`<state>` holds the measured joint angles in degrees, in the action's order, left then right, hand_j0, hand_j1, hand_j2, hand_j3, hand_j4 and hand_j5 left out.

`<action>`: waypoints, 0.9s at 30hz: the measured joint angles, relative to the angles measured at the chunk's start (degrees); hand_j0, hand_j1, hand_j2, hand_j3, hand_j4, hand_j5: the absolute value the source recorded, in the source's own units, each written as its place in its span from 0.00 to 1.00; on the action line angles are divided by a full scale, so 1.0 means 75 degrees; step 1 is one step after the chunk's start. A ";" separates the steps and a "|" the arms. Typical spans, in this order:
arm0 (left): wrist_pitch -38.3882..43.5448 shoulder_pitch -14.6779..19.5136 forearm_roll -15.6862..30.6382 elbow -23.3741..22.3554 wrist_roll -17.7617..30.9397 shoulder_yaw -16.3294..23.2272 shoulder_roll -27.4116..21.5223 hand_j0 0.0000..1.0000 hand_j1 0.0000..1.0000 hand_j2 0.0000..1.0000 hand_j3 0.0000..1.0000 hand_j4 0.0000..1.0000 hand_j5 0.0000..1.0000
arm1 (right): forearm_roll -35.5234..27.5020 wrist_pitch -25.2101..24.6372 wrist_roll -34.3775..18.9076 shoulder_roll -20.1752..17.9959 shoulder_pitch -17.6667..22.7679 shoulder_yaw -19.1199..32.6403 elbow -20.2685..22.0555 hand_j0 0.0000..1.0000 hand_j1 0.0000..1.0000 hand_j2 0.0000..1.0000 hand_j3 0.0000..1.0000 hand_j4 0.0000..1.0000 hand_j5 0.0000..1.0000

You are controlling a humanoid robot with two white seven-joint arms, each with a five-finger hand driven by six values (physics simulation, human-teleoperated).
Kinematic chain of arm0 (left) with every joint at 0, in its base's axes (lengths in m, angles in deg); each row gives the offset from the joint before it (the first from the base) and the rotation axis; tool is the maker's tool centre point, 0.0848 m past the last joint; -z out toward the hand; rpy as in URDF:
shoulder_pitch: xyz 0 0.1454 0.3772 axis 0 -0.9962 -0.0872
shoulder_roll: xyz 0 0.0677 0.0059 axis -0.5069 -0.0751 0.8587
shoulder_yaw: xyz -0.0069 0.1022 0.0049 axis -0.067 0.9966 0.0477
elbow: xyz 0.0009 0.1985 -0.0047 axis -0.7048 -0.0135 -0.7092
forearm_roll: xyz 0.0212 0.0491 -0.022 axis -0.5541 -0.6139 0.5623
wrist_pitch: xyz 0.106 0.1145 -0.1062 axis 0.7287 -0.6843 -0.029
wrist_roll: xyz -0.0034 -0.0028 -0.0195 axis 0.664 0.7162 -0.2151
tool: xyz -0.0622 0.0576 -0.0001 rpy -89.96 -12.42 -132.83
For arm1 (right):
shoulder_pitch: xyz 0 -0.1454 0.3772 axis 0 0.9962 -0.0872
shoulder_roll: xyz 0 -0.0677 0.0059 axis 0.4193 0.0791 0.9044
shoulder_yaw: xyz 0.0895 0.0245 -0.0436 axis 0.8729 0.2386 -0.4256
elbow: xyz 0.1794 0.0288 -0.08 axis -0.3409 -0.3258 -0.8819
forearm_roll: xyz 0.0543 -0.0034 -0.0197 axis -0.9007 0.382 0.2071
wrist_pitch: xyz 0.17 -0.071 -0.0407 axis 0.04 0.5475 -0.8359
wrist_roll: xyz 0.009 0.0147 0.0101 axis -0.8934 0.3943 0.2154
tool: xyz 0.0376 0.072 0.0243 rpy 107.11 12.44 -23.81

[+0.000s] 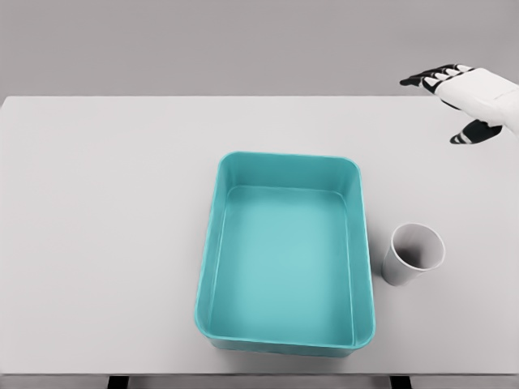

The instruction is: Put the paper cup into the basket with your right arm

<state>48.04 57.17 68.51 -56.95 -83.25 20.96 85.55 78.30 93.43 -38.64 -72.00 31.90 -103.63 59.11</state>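
A white paper cup (412, 254) stands upright on the table, just right of the teal basket (213, 243) and apart from it. The basket is a rectangular tub with nothing inside. My right hand (451, 101) hovers at the far right, well above and behind the cup, with black-tipped fingers spread and thumb hanging below, holding nothing. The left arm does not show.
The light grey table (97, 227) spans the whole view, with its front edge near the bottom of the picture. A plain grey wall lies behind it.
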 measured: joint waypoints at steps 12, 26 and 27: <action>-0.0004 0.0000 -0.0002 -0.0003 0.0000 0.0000 0.0000 1.00 1.00 1.00 1.00 1.00 1.00 | -0.4298 0.0299 -0.1141 -0.0607 0.1107 0.1432 -0.0741 0.99 0.99 0.99 0.99 0.99 0.99; 0.0001 0.0000 0.0000 0.0000 0.0000 0.0000 0.0000 1.00 1.00 1.00 1.00 1.00 1.00 | -0.8810 0.1519 -0.1384 -0.0735 0.2882 0.2044 -0.2613 0.99 0.99 0.99 0.99 0.99 0.99; 0.0002 0.0000 0.0000 -0.0001 0.0000 0.0001 0.0000 1.00 1.00 1.00 1.00 1.00 1.00 | -0.8796 0.1646 -0.1384 -0.0693 0.3047 0.1947 -0.2660 0.99 0.99 0.99 0.99 0.99 0.99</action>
<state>48.05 57.17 68.51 -56.95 -83.25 20.97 85.55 12.33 105.78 -49.02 -77.19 54.75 -89.03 39.16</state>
